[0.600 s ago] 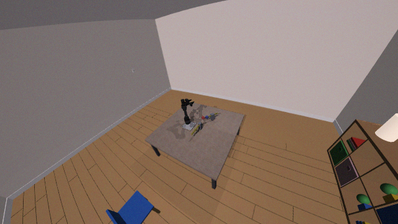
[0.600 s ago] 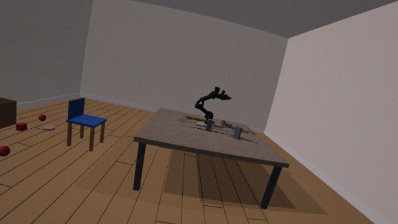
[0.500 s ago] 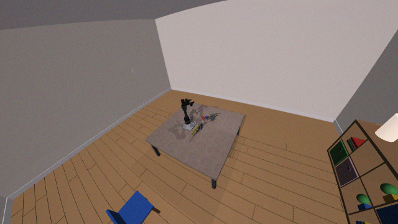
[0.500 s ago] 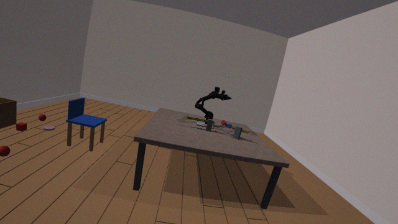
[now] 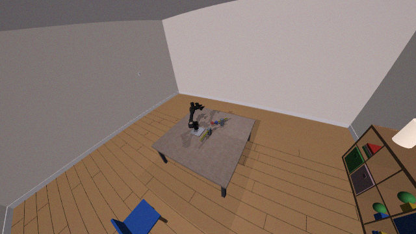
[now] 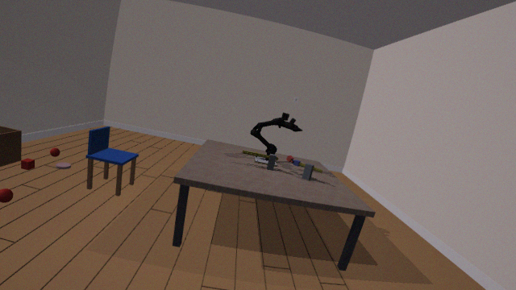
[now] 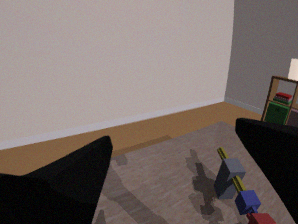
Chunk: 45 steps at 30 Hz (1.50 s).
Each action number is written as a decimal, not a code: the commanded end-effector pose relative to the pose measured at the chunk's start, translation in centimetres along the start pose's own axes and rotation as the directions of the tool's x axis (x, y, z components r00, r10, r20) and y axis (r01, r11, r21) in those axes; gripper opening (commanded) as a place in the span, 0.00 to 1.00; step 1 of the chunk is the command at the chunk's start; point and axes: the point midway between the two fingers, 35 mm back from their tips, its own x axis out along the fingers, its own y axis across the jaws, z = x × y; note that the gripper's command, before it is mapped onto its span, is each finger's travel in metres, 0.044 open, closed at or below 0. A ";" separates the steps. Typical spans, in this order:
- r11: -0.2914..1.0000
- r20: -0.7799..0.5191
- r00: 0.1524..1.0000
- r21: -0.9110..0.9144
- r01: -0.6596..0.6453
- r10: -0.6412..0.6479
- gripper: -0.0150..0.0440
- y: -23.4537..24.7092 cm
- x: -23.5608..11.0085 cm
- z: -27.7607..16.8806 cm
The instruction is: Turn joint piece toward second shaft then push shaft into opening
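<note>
My gripper [image 5: 200,106] [image 6: 298,130] [image 7: 173,133] is open and empty, held high above the table, well clear of the parts. The red square joint piece [image 5: 212,123] [image 6: 289,158] sits at the end of the fixed shaft, next to a blue piece [image 5: 216,122] [image 6: 296,162] [image 7: 248,200] and the grey fixed block [image 5: 222,121] [image 6: 308,171] [image 7: 226,177]. The second yellow shaft [image 5: 204,136] [image 6: 254,153] lies in the second grey block [image 5: 209,131] [image 6: 272,162], its tip short of the joint piece. The wrist view shows only the fixed shaft assembly, at the lower right.
The arm's base [image 5: 197,131] stands on the brown table [image 5: 208,162] [image 6: 242,181] near the second block. A blue chair [image 5: 138,218] [image 6: 106,153] and a shelf [image 5: 374,169] stand away from the table, and red toys [image 6: 55,151] lie on the floor.
</note>
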 end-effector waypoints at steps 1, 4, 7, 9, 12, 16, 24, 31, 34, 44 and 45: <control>0.999 -0.050 0.998 -0.039 0.027 -0.029 1.00 -0.5 0.9 -0.3; 0.996 -0.096 0.994 -0.072 0.048 -0.055 1.00 -1.0 1.5 -0.8; 0.993 -0.146 0.986 -0.100 0.067 -0.082 1.00 -1.6 2.2 -1.4; 0.990 -0.181 0.979 -0.116 0.079 -0.099 1.00 -2.0 2.6 -1.9; 0.986 -0.235 0.964 -0.136 0.095 -0.125 1.00 -2.8 3.2 -2.6; 0.981 -0.312 0.937 -0.154 0.115 -0.158 1.00 -3.8 3.8 -3.6; 0.975 -0.469 0.858 -0.160 0.153 -0.212 1.00 -6.3 4.5 -5.8; 0.972 -0.602 0.763 -0.131 0.195 -0.235 1.00 -8.5 4.5 -7.8; 0.970 -0.656 0.717 -0.109 0.218 -0.235 1.00 -9.5 4.3 -8.6; 0.947 -0.808 0.558 0.000 0.321 -0.189 1.00 -12.4 2.9 -11.2; 0.943 -0.820 0.542 0.013 0.334 -0.181 1.00 -12.7 2.7 -11.4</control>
